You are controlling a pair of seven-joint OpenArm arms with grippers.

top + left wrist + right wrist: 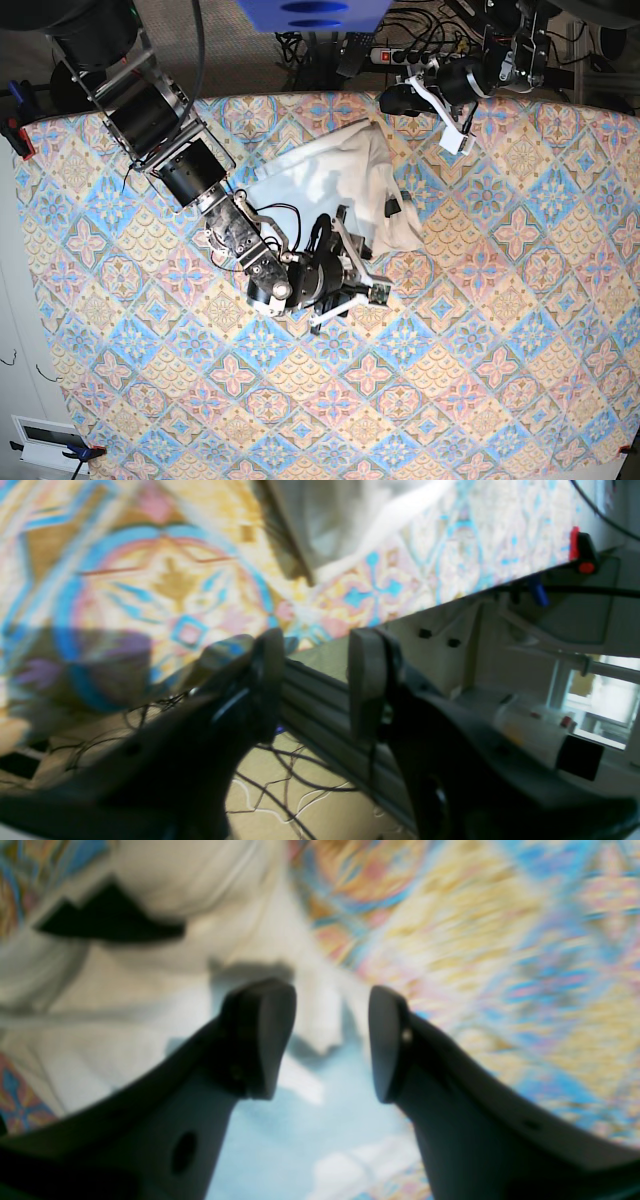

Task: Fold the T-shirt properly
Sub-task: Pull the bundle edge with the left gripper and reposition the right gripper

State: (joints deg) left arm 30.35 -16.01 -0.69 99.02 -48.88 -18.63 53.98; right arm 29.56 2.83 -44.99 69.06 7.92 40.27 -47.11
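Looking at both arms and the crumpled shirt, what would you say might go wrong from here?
The white cloth T-shirt lies bunched, so the open right tool, low at its edge, may pinch several layers together. The open left tool sits at the patterned table's far edge, away from the cloth, so a one-armed pull might drag it.

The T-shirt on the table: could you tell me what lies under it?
The T-shirt lies crumpled on the patterned tablecloth, which shows all around it. Anything else beneath the cloth is covered and cannot be seen.
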